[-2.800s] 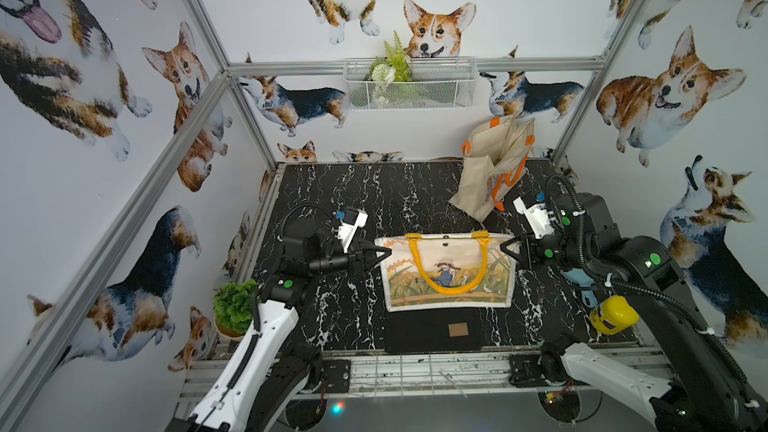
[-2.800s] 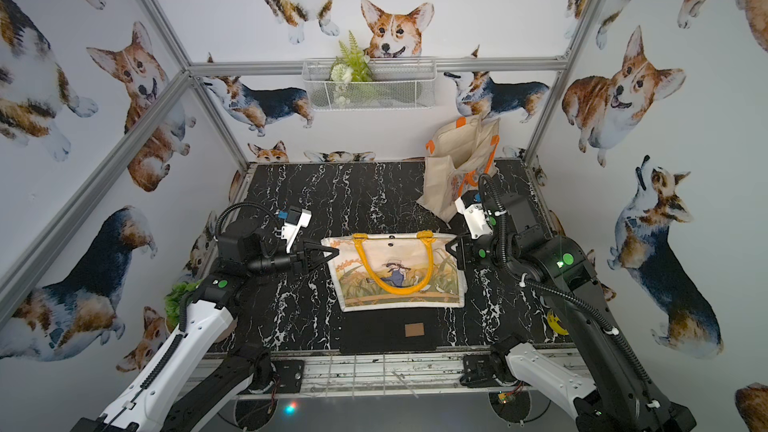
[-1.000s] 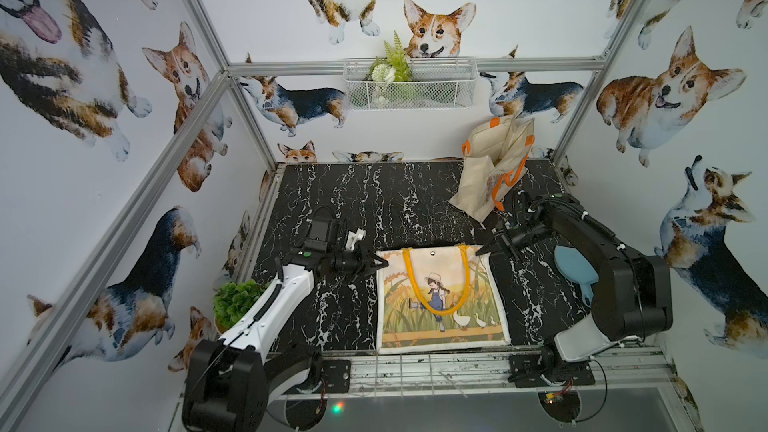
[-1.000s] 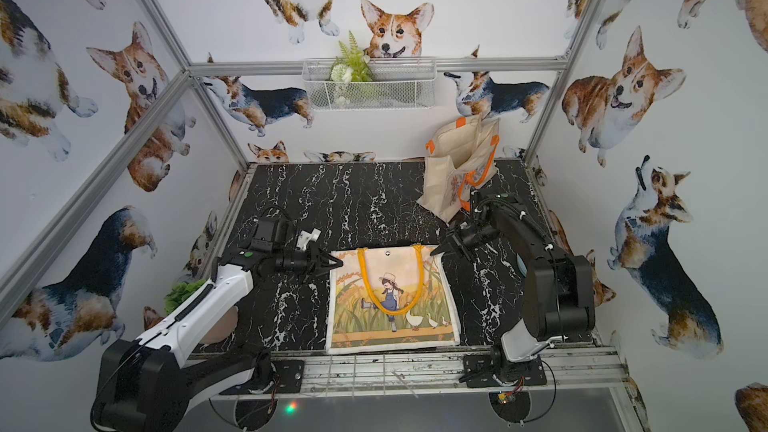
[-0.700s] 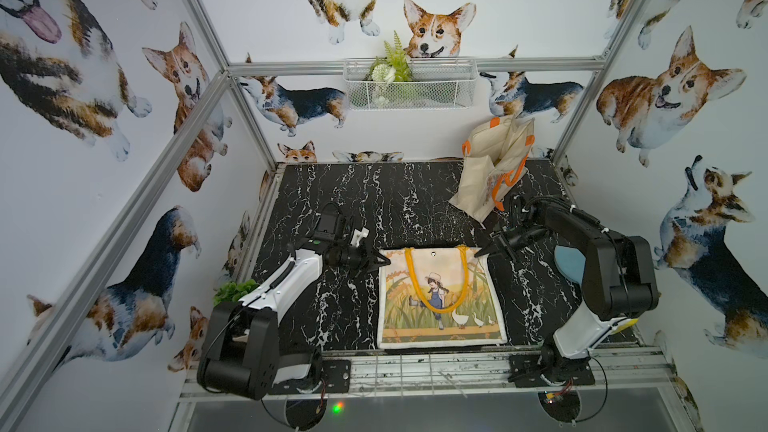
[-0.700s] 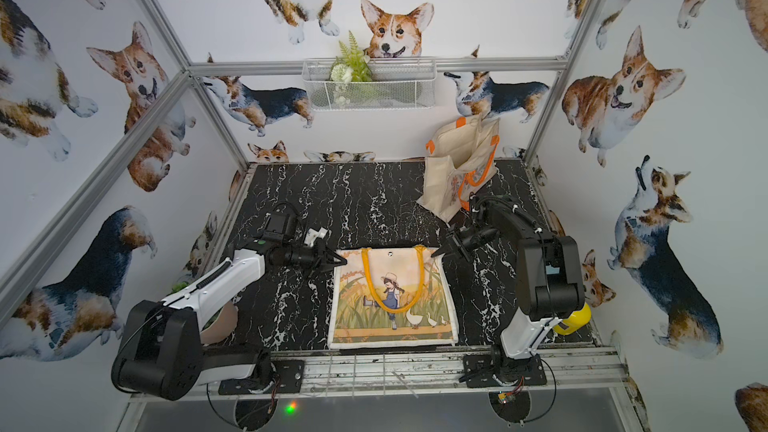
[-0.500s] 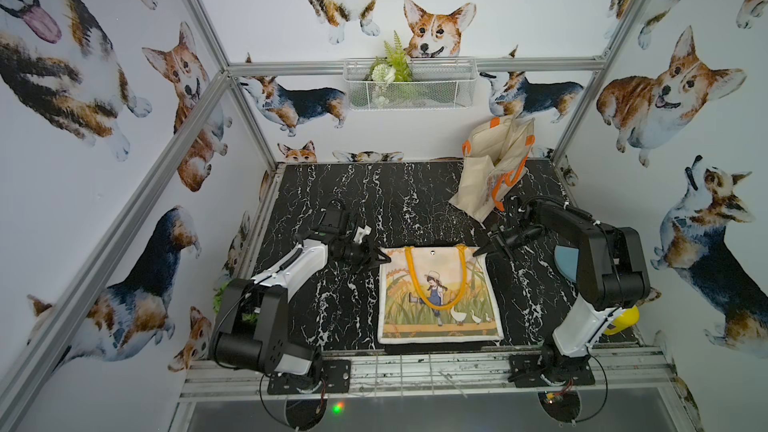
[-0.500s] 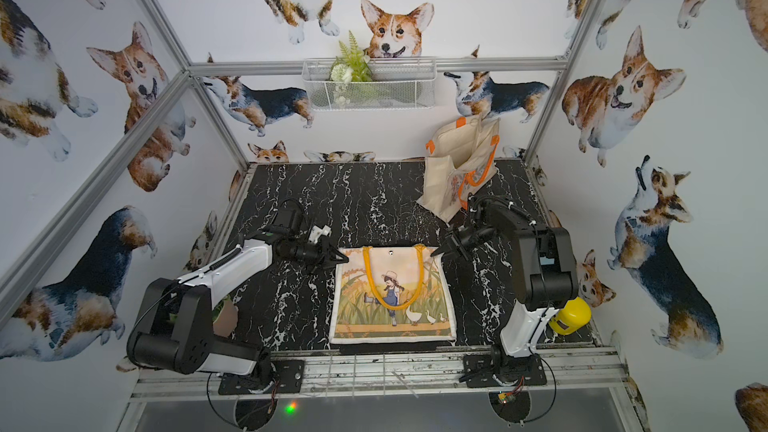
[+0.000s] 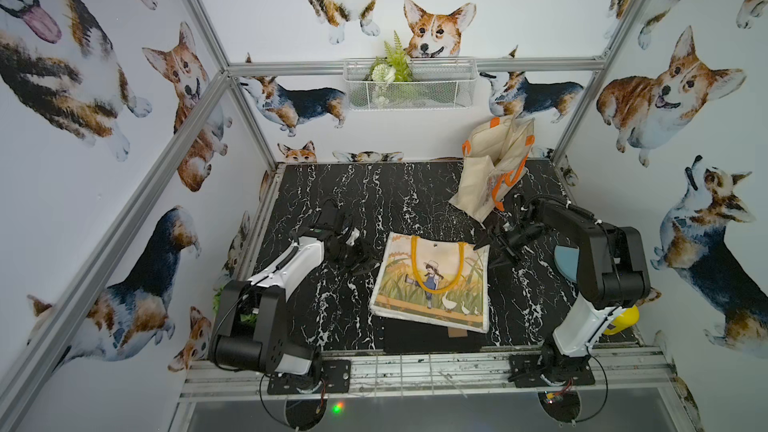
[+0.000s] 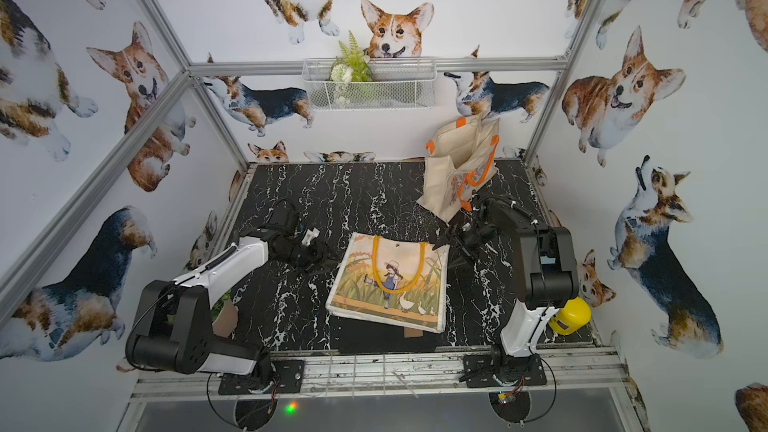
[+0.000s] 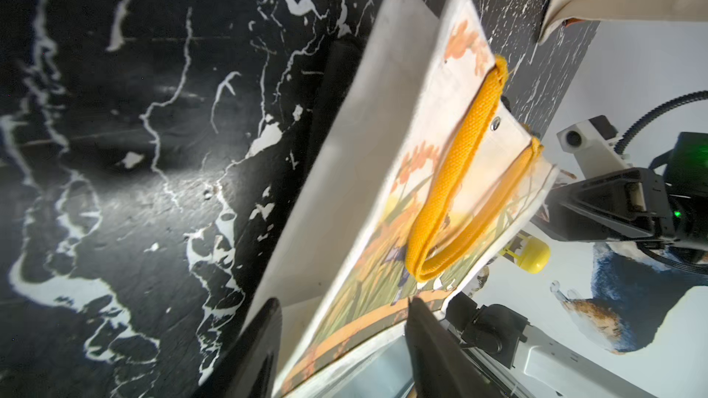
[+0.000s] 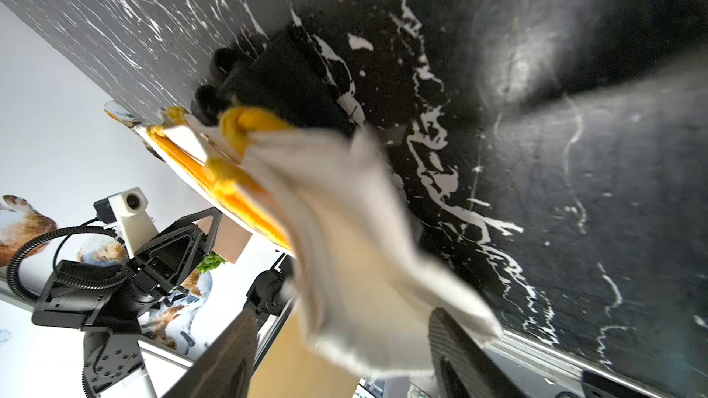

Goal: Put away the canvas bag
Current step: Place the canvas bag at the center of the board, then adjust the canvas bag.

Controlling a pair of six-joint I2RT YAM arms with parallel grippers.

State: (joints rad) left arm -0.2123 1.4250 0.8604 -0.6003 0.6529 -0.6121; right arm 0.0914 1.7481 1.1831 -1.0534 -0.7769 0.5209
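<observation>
one mat (image 9: 399, 337) half under canvas bag (image 9: 432, 284)

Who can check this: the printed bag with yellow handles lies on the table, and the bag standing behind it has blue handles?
Wrong in one point: the standing bag has orange handles, not blue, as both top views show. The printed bag with yellow handles does lie on the table.

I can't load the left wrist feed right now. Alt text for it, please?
The canvas bag, printed with a field scene, lies on the black marbled table with its yellow handles folded on top. The left gripper is open, straddling the bag's near edge; the right gripper sits at the opposite edge.
</observation>
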